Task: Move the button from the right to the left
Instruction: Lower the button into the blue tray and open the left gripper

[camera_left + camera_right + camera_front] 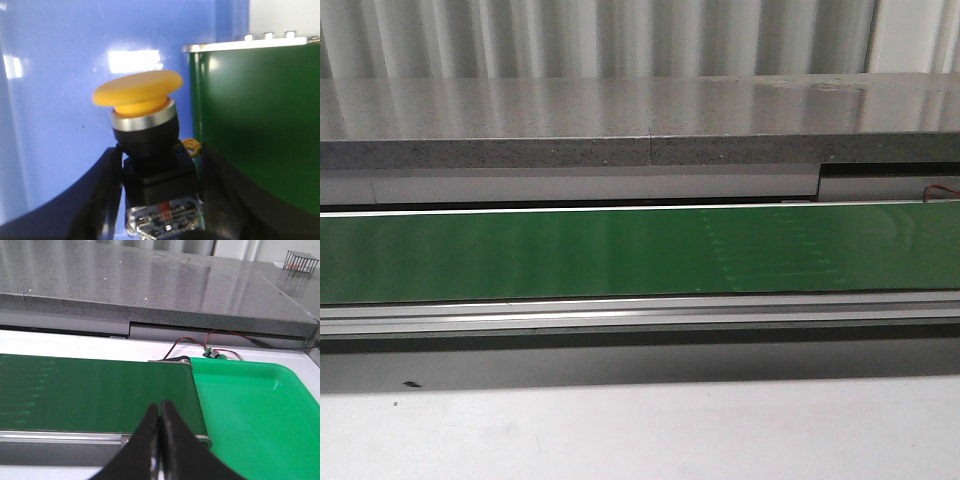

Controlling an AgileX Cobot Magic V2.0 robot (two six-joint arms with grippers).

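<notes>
The left pincer (160,195) holds the button (147,135) between its two black fingers (100,200), yellow cap sticking out past them. The right pincer (160,440) is squeezed together, holding nothing, above the green belt (90,390).

Button (142,125) between left pincer (160,200) fingers (102,200).

- Front cam looks straight ahead and slightly down, over the green conveyor belt (620,250) running side to side, with the grey stone ledge (620,120) behind it. Neither arm shows up here.
- Left wrist cam is super close: the button (145,130) fills the frame against a blue surface (55,100), belt edge beside it.
- Right wrist cam sits above the closed right claw (160,440), looking over the belt's end and a green tray (250,410).
- All three share the belt.
</notes>
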